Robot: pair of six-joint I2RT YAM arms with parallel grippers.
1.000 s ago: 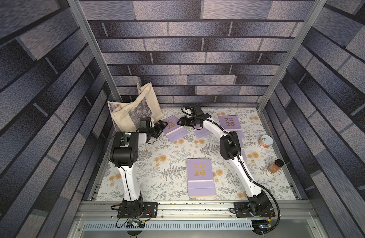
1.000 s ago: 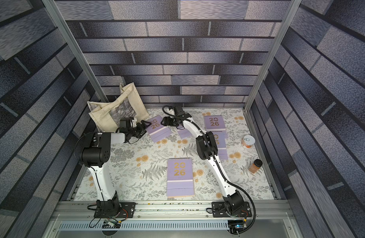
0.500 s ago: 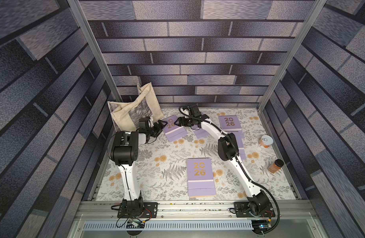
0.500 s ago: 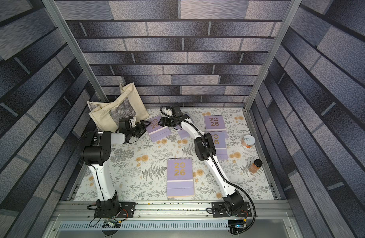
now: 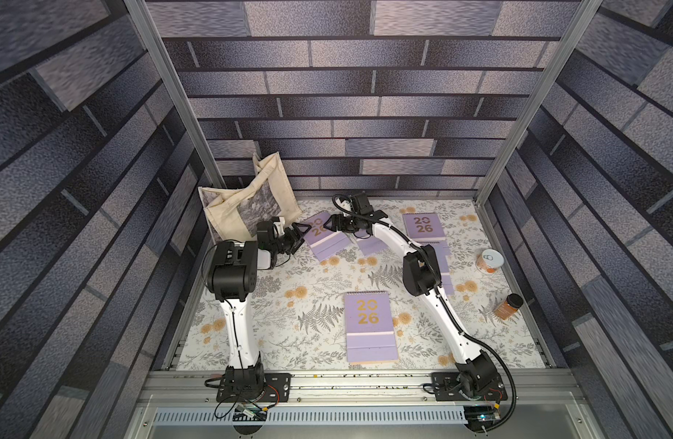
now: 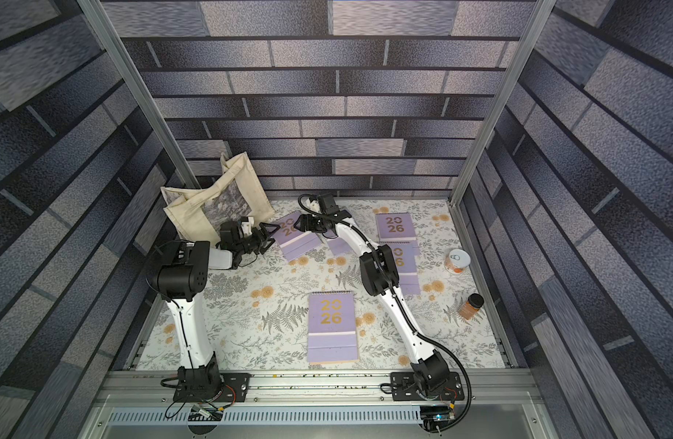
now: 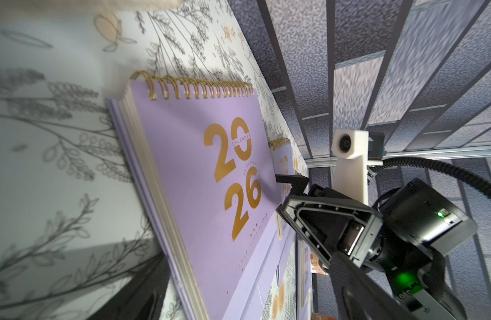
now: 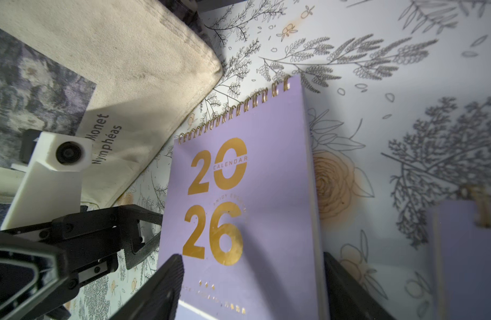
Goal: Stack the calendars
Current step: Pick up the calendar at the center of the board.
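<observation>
Near calendar (image 5: 370,327) lies flat by the tabletop's (image 5: 289,334) front edge, probably the stack's base. Toward the far left corner, left gripper (image 5: 304,237) and right gripper (image 5: 329,225), both spread wide, flank the skewed calendar (image 5: 324,238), seemingly for a joint lift.

Top views look down from above; both wrist views closely face one calendar (image 8: 272,194).

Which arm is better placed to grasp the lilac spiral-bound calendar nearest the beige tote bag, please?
Probably right: the right gripper, jaws open, straddles an edge of the lilac spiral-bound calendar; the left gripper sits beside it.
</observation>
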